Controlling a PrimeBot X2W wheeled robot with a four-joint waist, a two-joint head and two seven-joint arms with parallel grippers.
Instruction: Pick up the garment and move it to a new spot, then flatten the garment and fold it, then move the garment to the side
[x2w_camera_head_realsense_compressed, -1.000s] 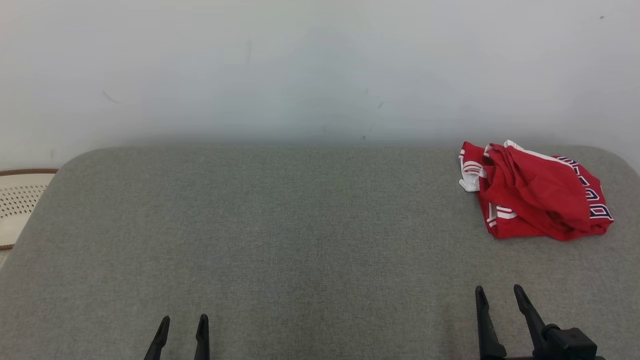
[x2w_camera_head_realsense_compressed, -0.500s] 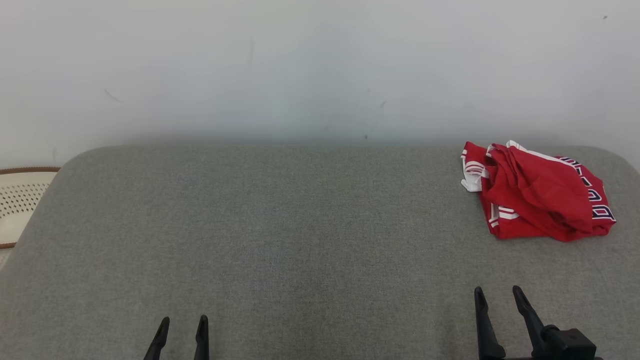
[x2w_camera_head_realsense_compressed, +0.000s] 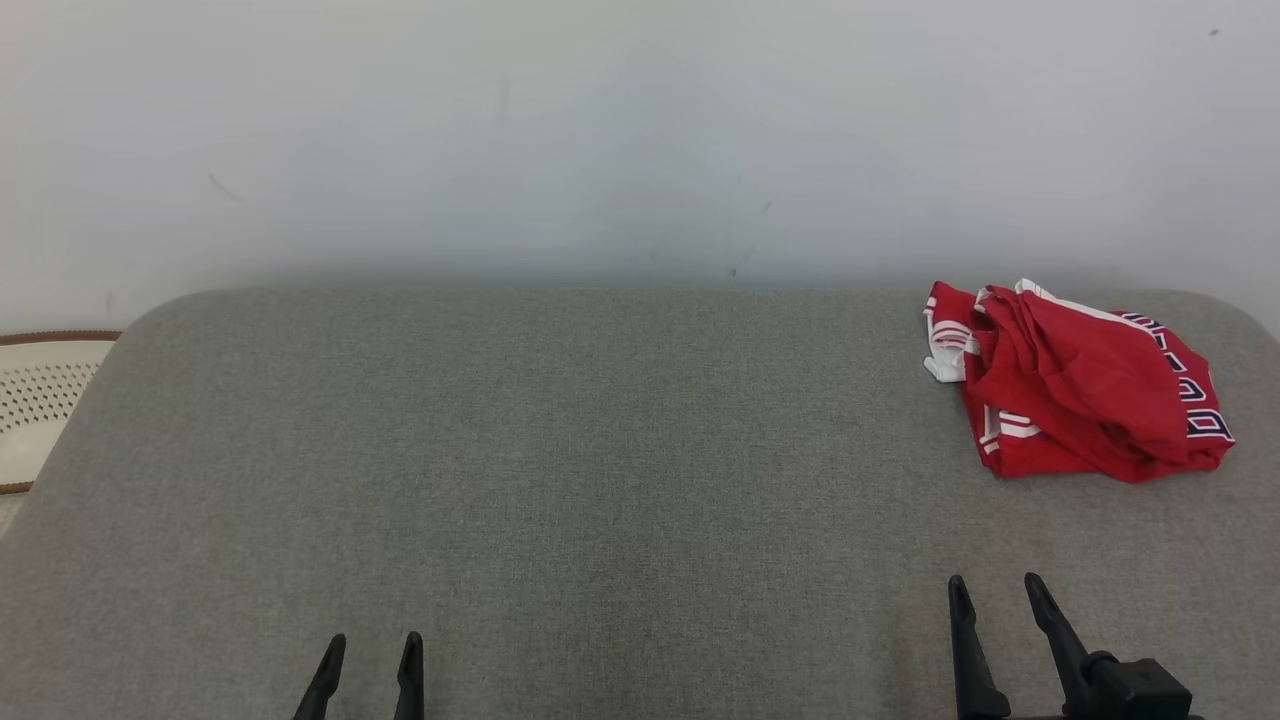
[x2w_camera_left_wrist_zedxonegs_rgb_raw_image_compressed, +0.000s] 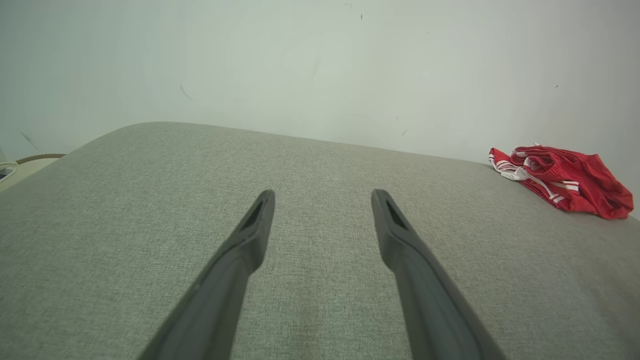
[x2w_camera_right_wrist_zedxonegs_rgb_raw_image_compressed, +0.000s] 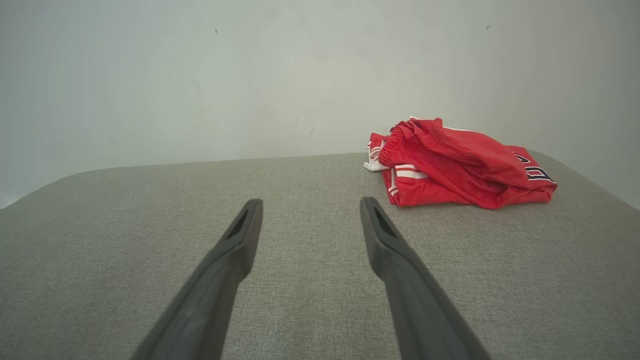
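Note:
A red garment (x2w_camera_head_realsense_compressed: 1080, 385) with white stripes and dark lettering lies crumpled at the far right of the grey padded surface (x2w_camera_head_realsense_compressed: 600, 480). In the left wrist view the garment (x2w_camera_left_wrist_zedxonegs_rgb_raw_image_compressed: 565, 180) sits far off to the right. The right wrist view has the garment (x2w_camera_right_wrist_zedxonegs_rgb_raw_image_compressed: 460, 165) ahead and to the right. My left gripper (x2w_camera_head_realsense_compressed: 372, 645) is open at the lower left, with nothing between its fingers. Near the lower right, my right gripper (x2w_camera_head_realsense_compressed: 993, 587) is open too, well short of the garment. Both the left gripper (x2w_camera_left_wrist_zedxonegs_rgb_raw_image_compressed: 322, 197) and the right gripper (x2w_camera_right_wrist_zedxonegs_rgb_raw_image_compressed: 310, 205) hang over bare fabric.
A pale wall (x2w_camera_head_realsense_compressed: 600, 130) rises right behind the surface. A cream perforated object with a brown rim (x2w_camera_head_realsense_compressed: 40, 410) lies past the surface's left edge. The surface's corners are rounded, and its right edge runs close to the garment.
The whole head view has drifted slightly, so the camera moved. The garment and both grippers keep their places.

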